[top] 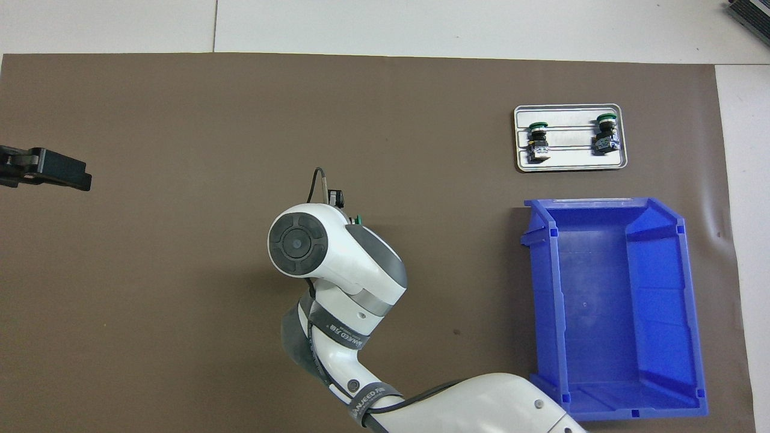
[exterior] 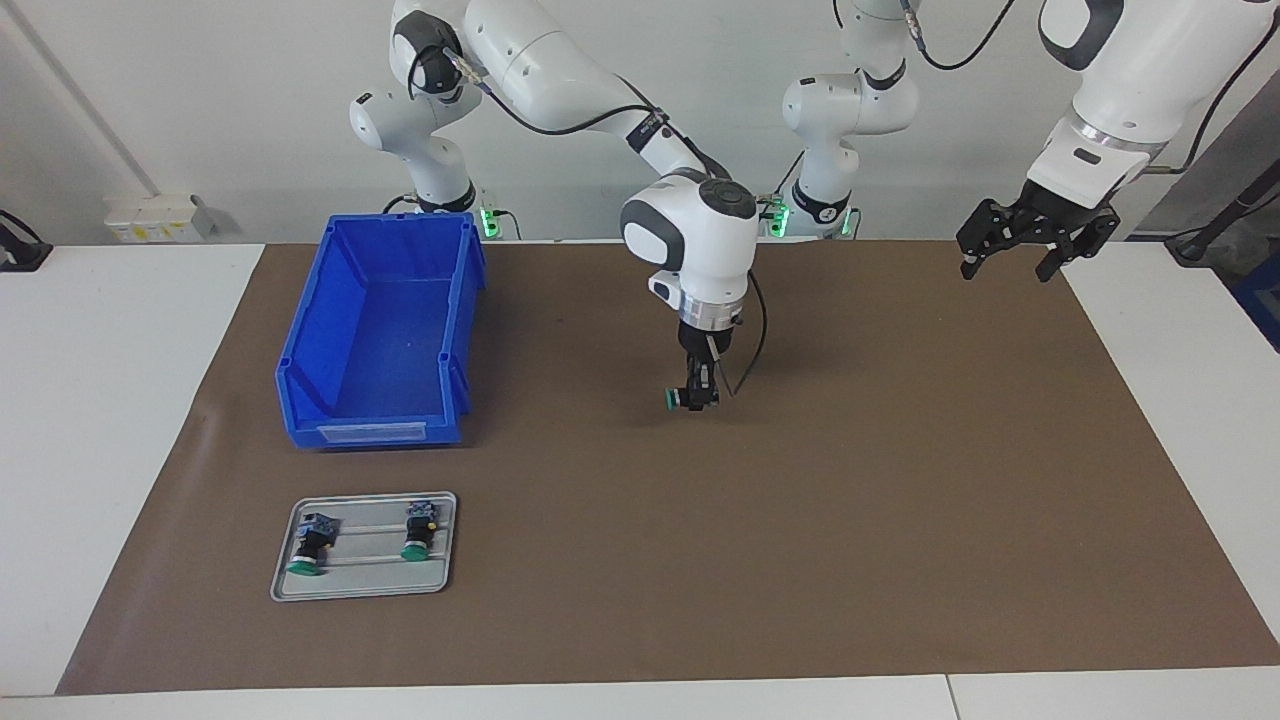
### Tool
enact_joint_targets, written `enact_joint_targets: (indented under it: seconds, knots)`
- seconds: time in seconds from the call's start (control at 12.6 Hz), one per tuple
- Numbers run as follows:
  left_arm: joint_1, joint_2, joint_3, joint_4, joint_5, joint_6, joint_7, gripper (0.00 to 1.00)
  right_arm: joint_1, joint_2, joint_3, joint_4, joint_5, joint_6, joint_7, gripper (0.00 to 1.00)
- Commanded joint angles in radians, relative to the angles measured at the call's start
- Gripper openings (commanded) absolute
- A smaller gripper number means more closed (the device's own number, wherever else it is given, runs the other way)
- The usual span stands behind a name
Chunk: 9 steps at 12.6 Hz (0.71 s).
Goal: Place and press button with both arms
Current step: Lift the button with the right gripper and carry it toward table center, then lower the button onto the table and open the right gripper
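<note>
The right gripper (exterior: 697, 397) hangs low over the middle of the brown mat (exterior: 900, 500) on the tabletop (exterior: 100, 400), its fingers clamped on a button (exterior: 668, 399) whose green cap sticks out sideways toward the blue bin (exterior: 380, 330). The left gripper (exterior: 1035, 240) waits raised over the mat's edge, fingers spread apart and holding nothing

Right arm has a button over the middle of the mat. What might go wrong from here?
1. The right claw holds the button sideways, cap pointing out; set down like that, it may roll or land unpressable.
2. The left claw waits over the mat's edge, so it must travel to press.
</note>
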State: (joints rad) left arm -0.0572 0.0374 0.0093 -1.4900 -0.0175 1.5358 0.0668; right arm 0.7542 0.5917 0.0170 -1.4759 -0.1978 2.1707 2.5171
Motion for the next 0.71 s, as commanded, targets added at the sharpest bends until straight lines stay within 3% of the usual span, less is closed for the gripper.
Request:
enact_joint_targets:
  seconds: [0.0, 0.24, 0.32, 0.4, 0.63]
  knots:
    - [0.007, -0.027, -0.008, -0.03, 0.019, -0.002, -0.01, 1.0, 0.014, 0.005, 0.0, -0.041, -0.028, 0.043, 0.055, 0.0]
    - [0.002, -0.027, -0.008, -0.03, 0.019, 0.001, -0.012, 1.0, 0.027, -0.016, 0.0, -0.119, -0.028, 0.083, 0.061, 0.0]
    - [-0.001, -0.027, -0.008, -0.033, 0.019, 0.006, -0.019, 1.0, 0.027, -0.016, 0.0, -0.121, -0.026, 0.081, 0.066, 0.24]
    - [-0.001, -0.027, -0.008, -0.033, 0.019, 0.012, -0.018, 1.0, 0.025, -0.016, 0.0, -0.119, -0.028, 0.083, 0.078, 0.55]
    - [-0.004, -0.031, -0.008, -0.055, 0.019, 0.069, -0.009, 1.0, 0.02, -0.015, -0.006, -0.107, -0.041, 0.065, 0.065, 0.99]
